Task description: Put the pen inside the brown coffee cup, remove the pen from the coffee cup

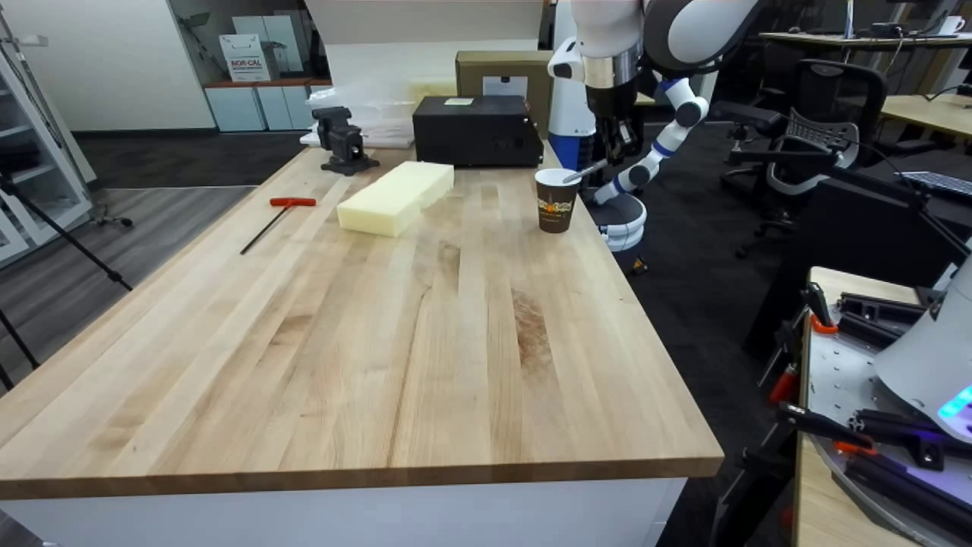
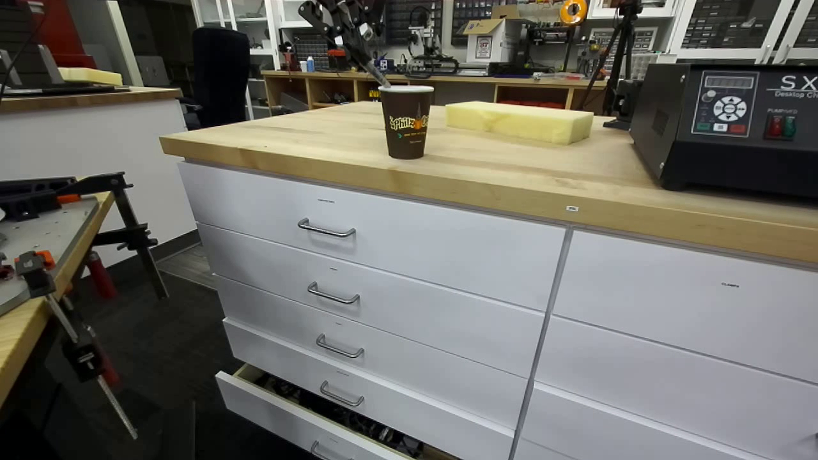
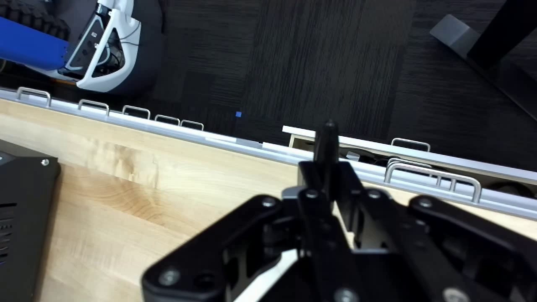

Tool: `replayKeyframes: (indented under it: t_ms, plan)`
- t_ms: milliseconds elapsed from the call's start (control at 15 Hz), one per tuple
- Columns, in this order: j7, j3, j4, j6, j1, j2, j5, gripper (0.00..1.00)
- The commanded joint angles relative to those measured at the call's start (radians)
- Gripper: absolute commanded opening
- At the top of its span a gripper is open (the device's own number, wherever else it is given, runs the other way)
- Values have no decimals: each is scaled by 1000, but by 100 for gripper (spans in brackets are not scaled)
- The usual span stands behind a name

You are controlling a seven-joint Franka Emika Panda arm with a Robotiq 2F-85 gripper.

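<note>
1. One pen (image 2: pixel 378 74), slanting, is clamped between the jaws of the gripper (image 3: pixel 329 178), its lower end at the mouth of the brown coffee cup (image 1: pixel 556 207); how deep it reaches I cannot tell.
2. The cup stands upright near the edge of the table (image 1: pixel 364 365). A sideways push from the pen against its rim could tip it, and it might then drop past the edge towards the open drawer (image 2: pixel 268 411) below.
3. Lowering on this slant could jam the end against the inner wall, since the pen points across the mouth rather than straight down; the load might twist it in the grip.
4. Letting go too soon is a risk: with too little of the pen below the rim, it could flip out and roll off the table.
5. On removal, pulling askew could catch the rim and drag the light-looking cup along.
</note>
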Motion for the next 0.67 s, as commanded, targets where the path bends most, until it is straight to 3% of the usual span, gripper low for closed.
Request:
replayKeyframes:
  t_ms: [0,600]
  plan:
    - [29,11,18,-6,9,29,-24,4]
    - [33,16,60,2,12,68,-22,4]
